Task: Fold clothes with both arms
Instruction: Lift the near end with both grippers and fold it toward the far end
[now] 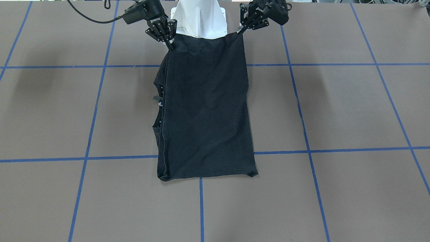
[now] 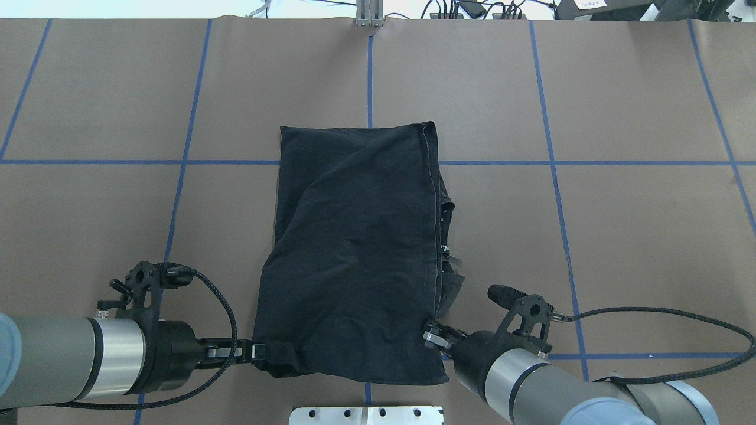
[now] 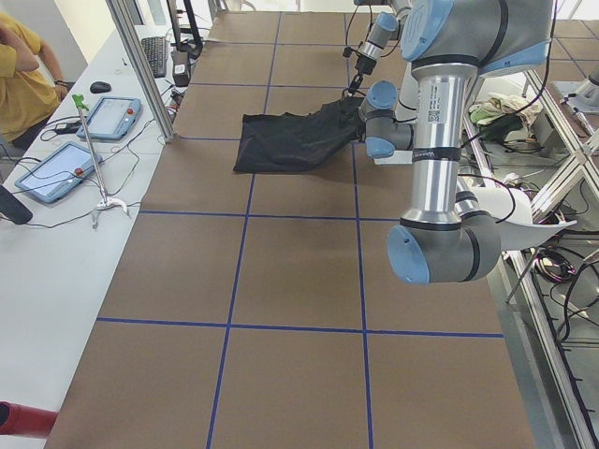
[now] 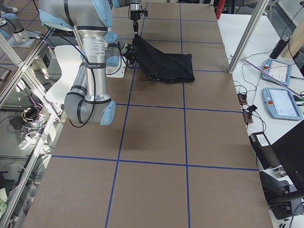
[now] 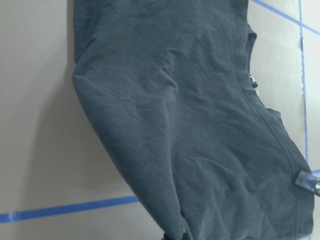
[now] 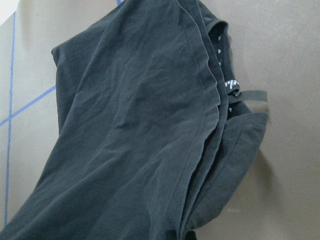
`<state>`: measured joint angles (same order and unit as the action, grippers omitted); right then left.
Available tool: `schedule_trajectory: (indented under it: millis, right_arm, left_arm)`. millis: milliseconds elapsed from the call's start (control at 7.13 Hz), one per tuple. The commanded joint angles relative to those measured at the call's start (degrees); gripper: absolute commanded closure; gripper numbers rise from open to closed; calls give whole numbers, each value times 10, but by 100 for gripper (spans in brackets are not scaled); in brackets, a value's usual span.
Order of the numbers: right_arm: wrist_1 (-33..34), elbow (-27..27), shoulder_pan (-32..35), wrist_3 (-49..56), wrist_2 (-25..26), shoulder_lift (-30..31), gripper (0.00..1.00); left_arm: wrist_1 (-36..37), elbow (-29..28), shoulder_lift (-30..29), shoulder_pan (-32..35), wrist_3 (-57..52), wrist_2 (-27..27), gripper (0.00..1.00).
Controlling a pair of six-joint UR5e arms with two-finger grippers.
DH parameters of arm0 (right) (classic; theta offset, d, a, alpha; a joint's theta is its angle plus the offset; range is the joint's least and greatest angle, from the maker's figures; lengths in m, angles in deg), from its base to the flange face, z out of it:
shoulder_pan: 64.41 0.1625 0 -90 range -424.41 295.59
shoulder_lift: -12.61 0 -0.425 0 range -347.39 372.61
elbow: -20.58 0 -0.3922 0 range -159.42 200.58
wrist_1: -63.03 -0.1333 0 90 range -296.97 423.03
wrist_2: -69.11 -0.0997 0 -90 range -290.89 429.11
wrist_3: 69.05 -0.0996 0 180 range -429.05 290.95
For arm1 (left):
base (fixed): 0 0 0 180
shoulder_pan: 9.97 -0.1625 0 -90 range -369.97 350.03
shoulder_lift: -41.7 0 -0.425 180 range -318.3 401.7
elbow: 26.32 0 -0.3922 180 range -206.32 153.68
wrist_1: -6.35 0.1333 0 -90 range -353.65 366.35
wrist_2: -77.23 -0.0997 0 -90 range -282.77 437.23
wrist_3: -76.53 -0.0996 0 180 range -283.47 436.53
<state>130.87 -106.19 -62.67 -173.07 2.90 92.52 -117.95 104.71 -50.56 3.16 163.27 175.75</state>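
A black T-shirt [image 2: 354, 248], folded into a long strip with plain fabric upward, lies at the middle of the brown tabletop [image 2: 620, 236], running from the robot-side edge toward the far edge. Its far end rests flat and its robot-side end is raised. The left gripper [image 2: 260, 352] is clenched on that end's left corner. The right gripper [image 2: 431, 337] is clenched on its right corner. On the strip's right side the neck opening shows white print [image 6: 232, 84], too small to read. Blue tape lines [image 2: 555, 195] grid the tabletop. A white pedestal base [image 1: 198, 16] stands at the robot-side edge. Past the far edge, a desk holds a touchscreen pendant [image 3: 108, 117] beside a person in yellow [image 3: 19, 84].
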Motion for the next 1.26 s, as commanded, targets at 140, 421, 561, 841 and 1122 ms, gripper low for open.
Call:
schedule_trajectory:
  millis: [140, 421, 561, 841, 1122]
  right_arm:
    - [0, 8, 63, 25, -28, -8, 100]
    - [1, 64, 105, 29, -28, -60, 100]
    - [12, 113, 135, 41, -30, -107, 100]
    - [23, 134, 188, 65, -66, -125, 100]
    - [22, 199, 222, 81, -73, -170, 100]
  left_arm:
    - [71, -16, -50, 56, -47, 8, 100]
    - [110, -96, -140, 113, -79, 7, 100]
    - [111, -133, -161, 140, -86, 7, 100]
    - [113, -186, -193, 191, -126, 8, 100]
    - [113, -254, -241, 223, -128, 9, 100]
